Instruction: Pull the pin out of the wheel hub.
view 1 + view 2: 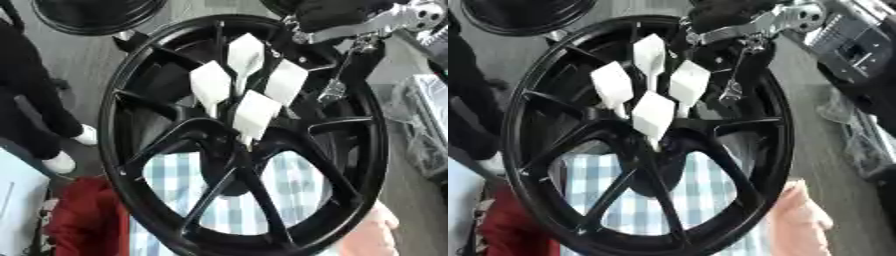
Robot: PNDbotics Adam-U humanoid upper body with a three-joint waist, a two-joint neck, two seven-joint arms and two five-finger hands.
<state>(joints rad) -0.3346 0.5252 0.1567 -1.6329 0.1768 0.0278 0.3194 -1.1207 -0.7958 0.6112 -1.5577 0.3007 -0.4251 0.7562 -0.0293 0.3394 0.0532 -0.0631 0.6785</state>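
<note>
While the black wheel hub (131, 145) lay roughly flat and filled most of the view, four white pins (246, 59) (flat, diamond-shaped heads) clustered just above its centre, their stems pointing toward the bore. Over its upper right rim reached the robot's right hand (737, 25); whether its fingers were spread or curled could not be told. Beneath lay a blue-checked cloth (297, 180), and a pink cloth lay by the lower right rim.
</note>
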